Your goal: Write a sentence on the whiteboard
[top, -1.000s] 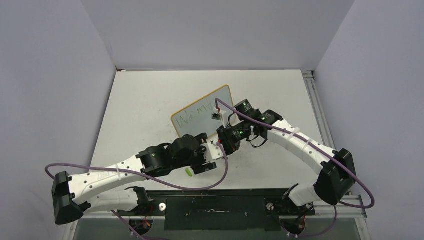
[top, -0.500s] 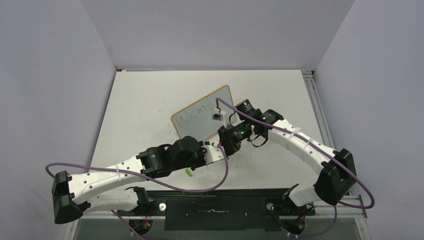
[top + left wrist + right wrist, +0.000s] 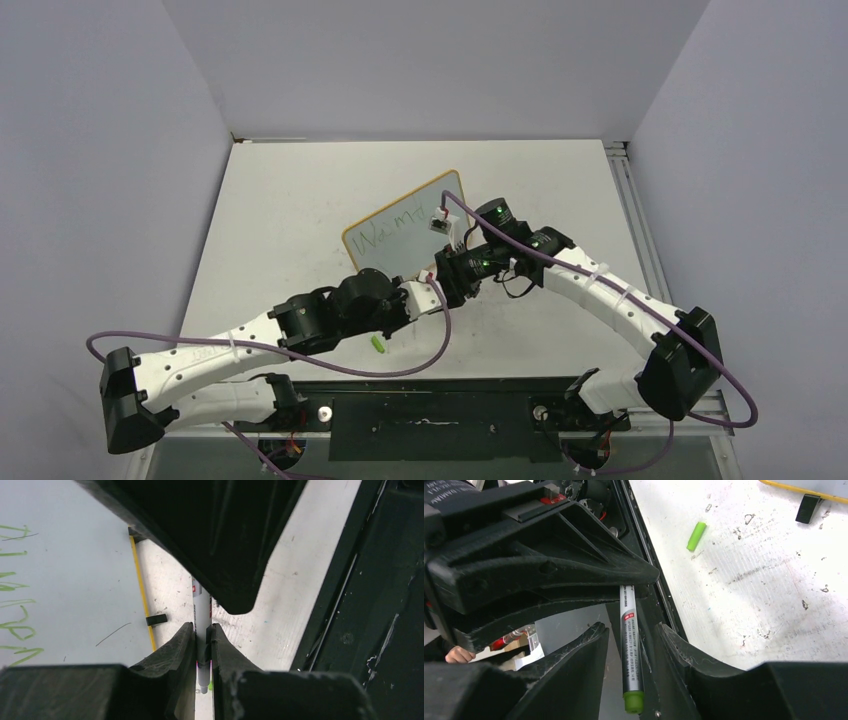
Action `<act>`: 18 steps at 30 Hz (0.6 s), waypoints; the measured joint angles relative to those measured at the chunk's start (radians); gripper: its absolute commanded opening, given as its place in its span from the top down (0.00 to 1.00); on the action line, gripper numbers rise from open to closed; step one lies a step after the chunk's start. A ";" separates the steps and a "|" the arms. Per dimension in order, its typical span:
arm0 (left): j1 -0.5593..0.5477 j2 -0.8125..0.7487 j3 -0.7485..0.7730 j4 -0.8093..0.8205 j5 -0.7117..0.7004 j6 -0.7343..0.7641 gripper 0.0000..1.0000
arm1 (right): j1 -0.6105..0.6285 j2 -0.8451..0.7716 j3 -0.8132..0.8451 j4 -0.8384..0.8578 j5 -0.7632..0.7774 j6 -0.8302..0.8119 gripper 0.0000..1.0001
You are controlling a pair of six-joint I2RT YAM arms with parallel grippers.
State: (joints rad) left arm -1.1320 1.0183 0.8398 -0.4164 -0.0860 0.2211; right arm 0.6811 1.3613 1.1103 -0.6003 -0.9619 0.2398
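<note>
Pinching the marker (image 3: pixel 202 615) across its slim barrel, the left claw (image 3: pixel 202 632) is clamped tight. The right claw (image 3: pixel 632 630) stands parted round the same barrel, its pads seemingly clear of it. The pen looks light, stiff and smooth, so it is apt to twist; a mid-barrel hold suits. A green cap (image 3: pixel 696 536) lies on the worktop (image 3: pixel 290 220). Just beyond rests the whiteboard (image 3: pixel 400 250), its green sentence (image 3: pixel 385 230) unfinished. Being light, the board may slide under pressure.
</note>
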 measured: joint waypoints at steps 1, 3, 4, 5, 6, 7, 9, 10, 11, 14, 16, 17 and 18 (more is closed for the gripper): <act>0.010 -0.004 0.000 0.007 0.007 -0.005 1.00 | 0.001 0.000 -0.002 0.006 0.005 0.006 0.60; 0.027 -0.012 0.000 0.014 0.017 -0.011 1.00 | 0.002 0.000 -0.005 0.020 0.011 0.014 0.60; 0.033 -0.016 0.000 0.015 0.021 -0.013 1.00 | 0.002 0.000 -0.006 0.024 0.012 0.018 0.60; 0.036 -0.020 0.000 0.016 0.026 -0.015 1.00 | 0.002 0.000 -0.006 0.027 0.014 0.021 0.60; 0.036 -0.023 0.000 0.017 0.032 -0.016 1.00 | 0.002 0.000 -0.008 0.031 0.015 0.027 0.59; 0.036 -0.024 0.000 0.017 0.038 -0.016 1.00 | 0.002 0.000 -0.009 0.037 0.015 0.032 0.59; 0.036 -0.024 0.000 0.016 0.050 -0.016 1.00 | 0.002 -0.001 -0.011 0.051 0.015 0.040 0.57; 0.036 -0.024 0.000 0.015 0.054 -0.015 1.00 | 0.002 -0.001 -0.011 0.056 0.015 0.043 0.57; 0.036 -0.024 0.000 0.015 0.059 -0.015 1.00 | 0.002 -0.002 -0.011 0.062 0.015 0.047 0.58; 0.036 -0.024 0.000 0.013 0.066 -0.015 1.00 | 0.000 -0.008 -0.011 0.080 0.014 0.056 0.63; 0.036 -0.024 0.000 0.011 0.068 -0.015 1.00 | 0.000 -0.013 -0.011 0.089 0.008 0.062 0.66; 0.036 -0.024 0.000 0.010 0.068 -0.014 1.00 | 0.000 -0.013 -0.011 0.093 0.004 0.063 0.68; 0.036 -0.023 0.000 0.009 0.069 -0.014 1.00 | 0.000 -0.013 -0.011 0.095 0.002 0.064 0.70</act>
State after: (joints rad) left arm -1.0958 0.9955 0.8398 -0.4076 -0.0170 0.2070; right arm 0.6815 1.3487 1.0988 -0.5053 -0.9604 0.3038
